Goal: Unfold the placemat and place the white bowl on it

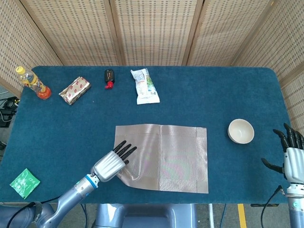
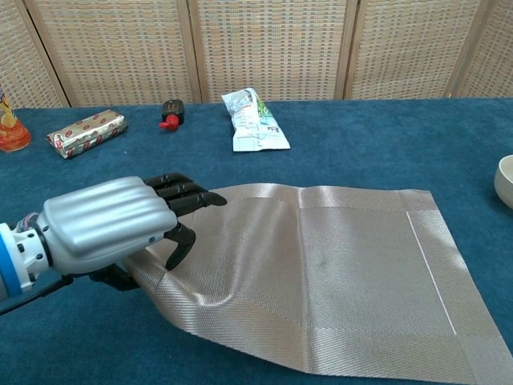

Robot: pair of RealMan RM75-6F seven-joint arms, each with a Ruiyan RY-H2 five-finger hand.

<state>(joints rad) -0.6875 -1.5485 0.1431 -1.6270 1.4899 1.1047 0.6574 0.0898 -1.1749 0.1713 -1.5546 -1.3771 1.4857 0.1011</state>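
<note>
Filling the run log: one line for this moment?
placemat: unfolded | left hand: grips its corner | white bowl: off mat | right hand: open

white bowl [image 2: 506, 181]: cut by chest-view edge | placemat [image 1: 161, 156]: near-left corner hidden under left hand [image 1: 110, 164]

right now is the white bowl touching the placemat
Apart. The head view shows a strip of blue table between the white bowl and the placemat.
</note>
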